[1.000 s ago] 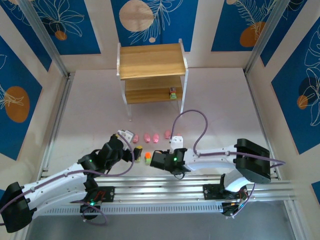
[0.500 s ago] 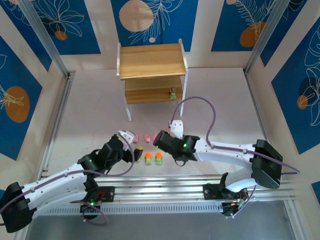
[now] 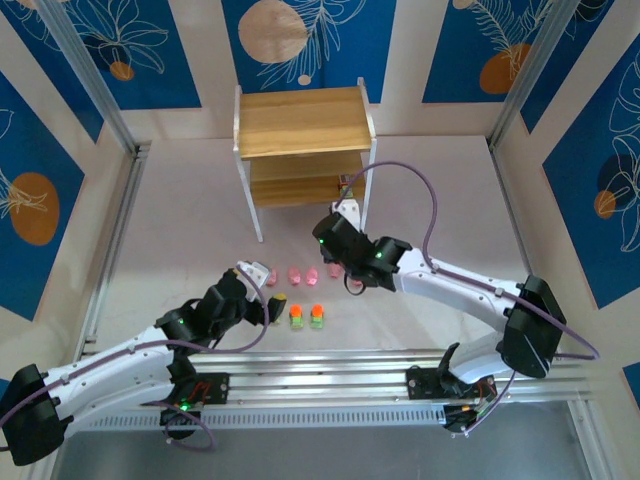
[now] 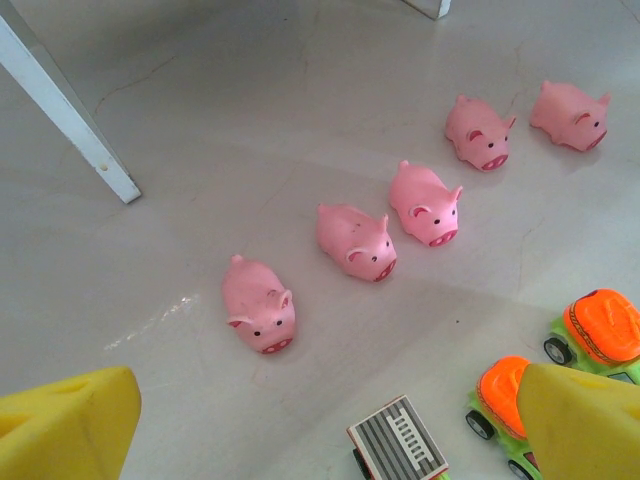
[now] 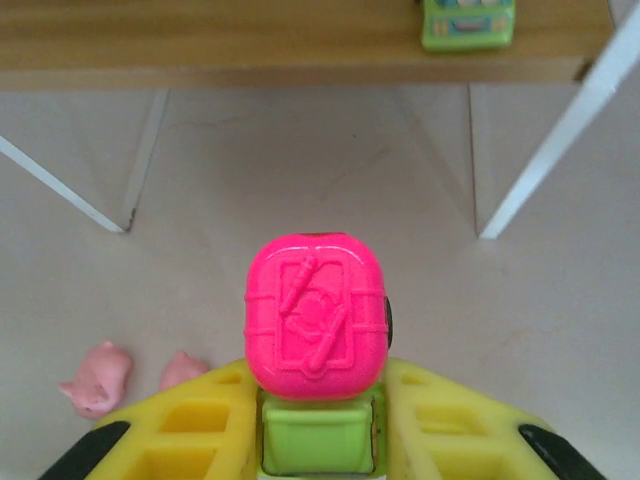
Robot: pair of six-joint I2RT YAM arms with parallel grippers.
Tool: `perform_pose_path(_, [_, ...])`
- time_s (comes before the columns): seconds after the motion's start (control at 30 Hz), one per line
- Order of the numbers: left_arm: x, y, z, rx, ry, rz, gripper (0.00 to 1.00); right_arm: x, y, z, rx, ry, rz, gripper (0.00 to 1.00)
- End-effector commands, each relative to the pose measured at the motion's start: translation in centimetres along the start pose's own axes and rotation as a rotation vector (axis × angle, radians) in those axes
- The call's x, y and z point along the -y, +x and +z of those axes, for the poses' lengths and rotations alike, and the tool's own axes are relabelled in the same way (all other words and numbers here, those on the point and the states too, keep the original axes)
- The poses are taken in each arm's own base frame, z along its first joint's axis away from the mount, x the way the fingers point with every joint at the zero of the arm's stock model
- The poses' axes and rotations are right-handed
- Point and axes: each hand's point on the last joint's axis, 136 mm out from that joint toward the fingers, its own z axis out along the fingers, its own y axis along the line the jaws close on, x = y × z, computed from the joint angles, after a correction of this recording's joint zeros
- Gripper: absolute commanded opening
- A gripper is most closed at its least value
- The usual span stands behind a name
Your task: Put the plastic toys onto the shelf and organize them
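Over the pale table [image 3: 450, 200], the right end effector [image 5: 318, 428], clamped on the magenta-topped toy car [image 5: 316, 315], faces the shelf's lower board [image 5: 250, 40] dead ahead.

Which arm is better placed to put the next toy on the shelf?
Right. The right gripper is shut on the magenta-topped toy and faces the shelf close up, at its lower board. The left gripper hangs open over the pink pigs, farther from the shelf.
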Motion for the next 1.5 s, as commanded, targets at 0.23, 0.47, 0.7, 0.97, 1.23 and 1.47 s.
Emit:
perform_pose_path(0.23, [-0.1, -1.4, -0.6, 0.051, 0.003, -0.008, 0.97, -1.3, -4.7, 2.3, 0.004, -0.061, -0.048, 0.11])
perform_pose_path(0.47, [-0.2, -1.5, -0.6, 0.053, -0.008, -0.01, 0.97, -1.3, -6.8, 3.8, 0.011, -0.058, -0.059, 0.11])
perform_pose_path(0.7, [-0.3, -1.4, -0.6, 0.054, -0.011, -0.01, 0.97, -0.8, -8.3, 5.6, 0.015, -0.044, -0.048, 0.11])
perform_pose_path(0.97, [-0.3, -1.5, -0.6, 0.056, -0.013, -0.012, 0.97, -0.4, -9.3, 7.1, 0.021, -0.036, -0.038, 0.11])
perform_pose_path(1.23, [-0.5, -1.5, -0.6, 0.057, -0.022, -0.014, 0.97, -0.4, -9.5, 8.2, 0.018, -0.027, -0.034, 0.12])
perform_pose_path(1.47, [-0.6, -1.5, -0.6, 0.057, -0.026, -0.014, 0.97, -0.3, -9.5, 8.9, 0.016, -0.017, -0.024, 0.12])
